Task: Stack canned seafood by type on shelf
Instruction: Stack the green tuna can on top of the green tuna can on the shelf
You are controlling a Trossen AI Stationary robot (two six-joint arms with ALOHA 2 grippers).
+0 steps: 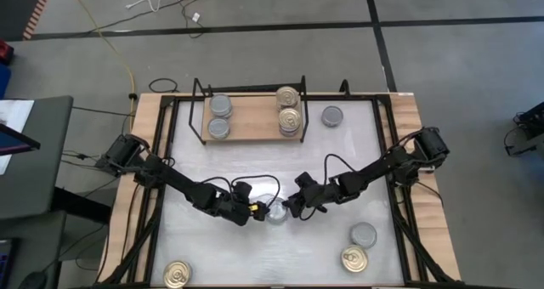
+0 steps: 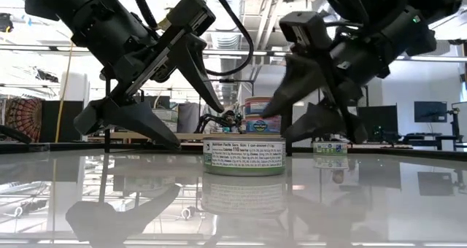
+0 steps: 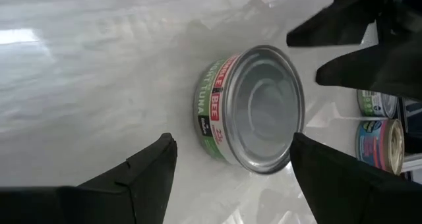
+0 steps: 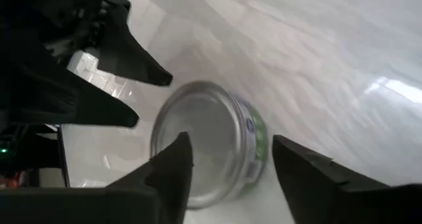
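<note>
Watching my left gripper [image 1: 255, 209] spread wide just left of the green-labelled, silver-topped round tin [image 1: 276, 211] at mid-table, my right gripper [image 1: 291, 209] gaping opposite, neither gripping, wooden wire-framed shelf [image 1: 251, 119] far behind.

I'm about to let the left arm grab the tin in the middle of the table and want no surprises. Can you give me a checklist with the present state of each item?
1. Silver-topped round tin with green label upright on the glossy white table: ok.
2. Left gripper open, fingers either side of the tin: ok.
3. Right gripper open, not holding the tin: ok.
4. Right gripper clear of the tin: not ok, it hovers right beside it.
5. Free space on the wooden shelf with black wire frame between the stacks: ok.
</note>
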